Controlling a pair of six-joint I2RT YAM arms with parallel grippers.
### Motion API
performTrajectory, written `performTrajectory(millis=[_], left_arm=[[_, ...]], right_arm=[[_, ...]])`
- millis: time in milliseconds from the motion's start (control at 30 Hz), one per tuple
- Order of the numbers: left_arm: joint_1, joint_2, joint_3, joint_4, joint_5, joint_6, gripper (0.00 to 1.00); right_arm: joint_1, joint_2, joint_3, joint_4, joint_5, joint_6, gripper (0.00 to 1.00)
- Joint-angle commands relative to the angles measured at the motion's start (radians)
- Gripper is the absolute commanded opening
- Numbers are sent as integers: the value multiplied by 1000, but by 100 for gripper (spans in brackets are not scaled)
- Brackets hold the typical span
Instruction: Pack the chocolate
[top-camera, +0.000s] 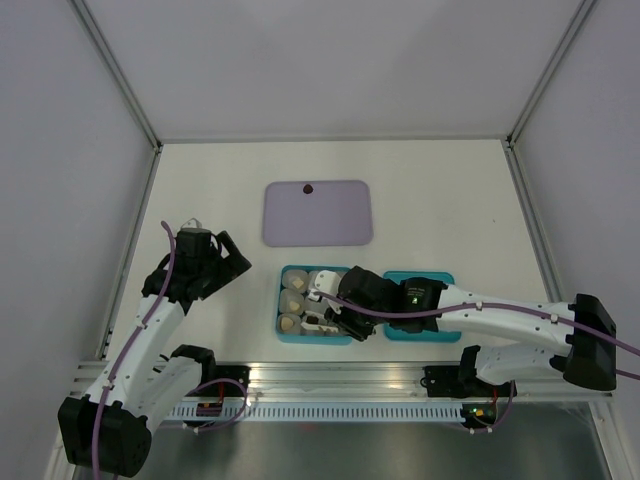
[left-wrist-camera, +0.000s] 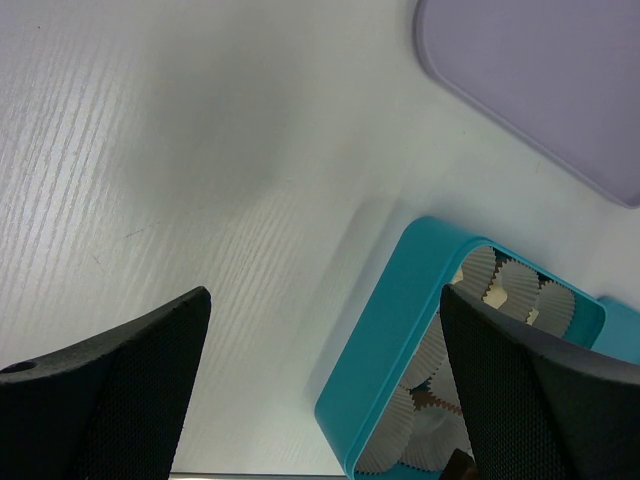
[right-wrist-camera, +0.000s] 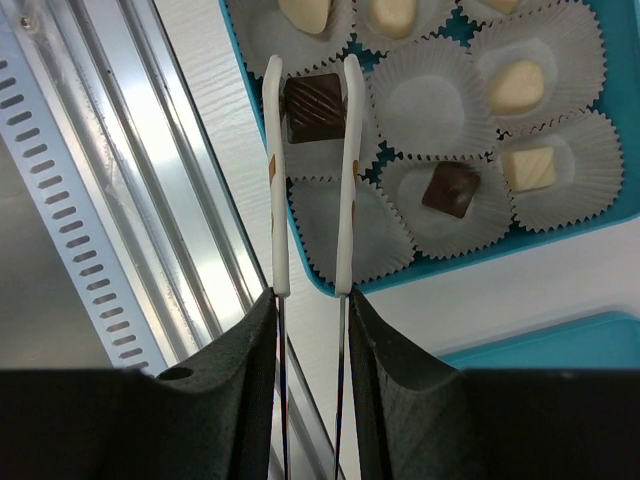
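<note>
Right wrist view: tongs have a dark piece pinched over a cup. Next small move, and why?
Probably ease the right gripper open slightly so the tongs release the dark chocolate. It is pinched between the tips, right over a paper cup with no other piece showing in it.

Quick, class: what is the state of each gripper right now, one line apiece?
Left gripper: open, holding nothing.
Right gripper: shut on the white tweezers, whose tips flank a dark chocolate piece.
</note>
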Motion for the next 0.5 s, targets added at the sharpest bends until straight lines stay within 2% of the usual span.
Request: performTrajectory(millis=[0, 267, 467], left_arm=[[-3, -1, -1, 13, 16, 26, 100], [-3, -4, -4, 15, 14, 25, 100], [-3, -6, -5, 13, 13, 25, 100]], right_arm=[[3, 28, 8, 18, 40, 16, 17], [3, 88, 30, 6, 68, 2, 18], [3, 88, 28, 12, 76, 2, 24]])
